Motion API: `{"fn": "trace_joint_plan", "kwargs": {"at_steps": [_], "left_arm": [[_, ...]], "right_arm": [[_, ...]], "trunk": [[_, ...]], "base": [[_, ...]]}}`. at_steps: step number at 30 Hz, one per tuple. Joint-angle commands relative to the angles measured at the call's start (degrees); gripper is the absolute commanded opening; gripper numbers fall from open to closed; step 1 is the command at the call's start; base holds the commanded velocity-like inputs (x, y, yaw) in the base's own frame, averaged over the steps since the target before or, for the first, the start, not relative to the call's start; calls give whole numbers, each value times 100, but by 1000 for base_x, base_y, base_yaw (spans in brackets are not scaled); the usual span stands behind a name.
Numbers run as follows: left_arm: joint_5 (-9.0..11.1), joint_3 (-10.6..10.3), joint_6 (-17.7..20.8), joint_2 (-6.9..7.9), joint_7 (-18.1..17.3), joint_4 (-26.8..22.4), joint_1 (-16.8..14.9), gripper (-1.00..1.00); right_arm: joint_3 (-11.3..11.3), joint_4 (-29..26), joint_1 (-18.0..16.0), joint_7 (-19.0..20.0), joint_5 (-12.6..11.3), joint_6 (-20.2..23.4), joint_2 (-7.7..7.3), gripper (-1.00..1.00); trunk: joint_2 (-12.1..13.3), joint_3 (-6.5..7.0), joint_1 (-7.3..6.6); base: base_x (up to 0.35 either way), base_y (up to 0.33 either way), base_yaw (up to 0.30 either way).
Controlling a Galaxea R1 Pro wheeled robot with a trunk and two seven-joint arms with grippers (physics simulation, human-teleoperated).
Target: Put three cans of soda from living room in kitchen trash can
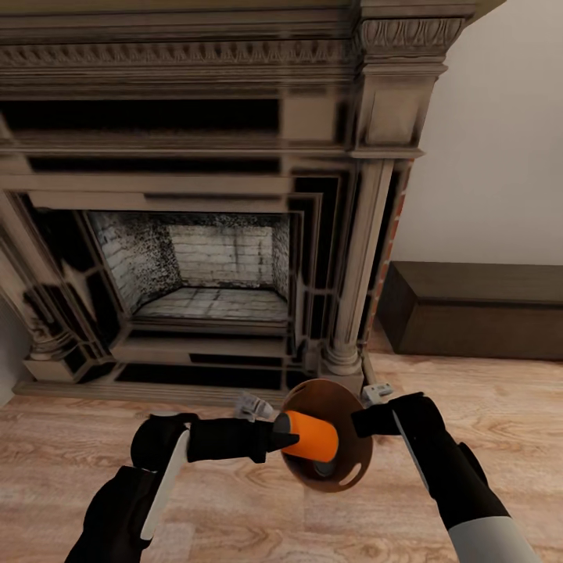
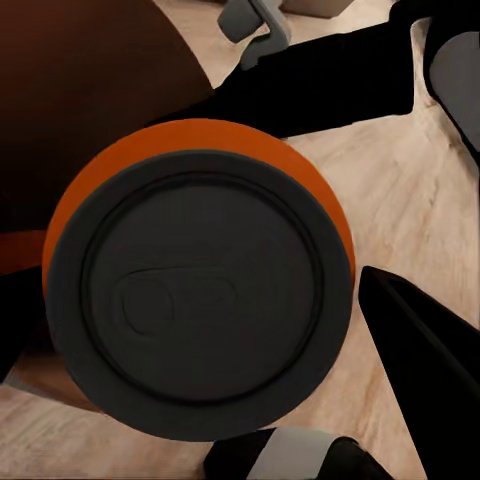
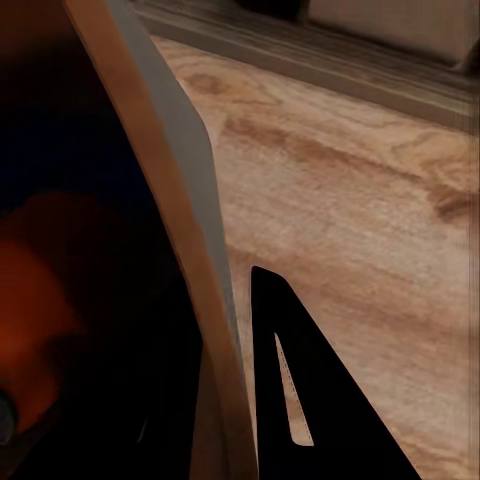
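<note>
Where the trash can tips its mouth up toward the head camera, most of its grey outer wall is hidden; I mostly see the brown inside and 1 oval handle slot. Something dark lies at its bottom, too dim to name. The right wrist view shows a blurred orange shape inside the bin, cut off at the edge.

The left gripper reaches in from the left, forearm level, clamped on 1 orange soda can lying sideways at the bin's mouth, its grey top facing the left wrist camera. The right gripper grips the bin's rim, 1 finger outside the wall. Behind stand the ornate fireplace, wood floor and dark low bench.
</note>
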Motion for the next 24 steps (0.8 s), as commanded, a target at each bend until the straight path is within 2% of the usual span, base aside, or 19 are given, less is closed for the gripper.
{"fn": "trace_joint_plan", "kwargs": {"at_steps": [1, 9, 16, 24], "left_arm": [[15, -10, 7, -3, 36, 2, 0, -100], [11, -133, 7, -14, 376, 18, 0, -100], [5, -253, 7, -37, 711, 28, -1, -100], [-13, -272, -127, -46, 909, 182, -1, -100]], "right_arm": [[4, -7, -3, 32, -208, 40, 13, -100], [96, -39, -7, 26, -194, 40, 114, -100], [173, -43, -7, 31, 114, 40, 273, -100], [180, -69, -7, 31, 166, 40, 361, -100]], "trunk": [[0, 1, -1], [0, 1, -1], [0, 1, -1], [0, 1, -1]], "base": [[0, 0, 0], [0, 0, 0], [0, 0, 0], [0, 0, 0]]}}
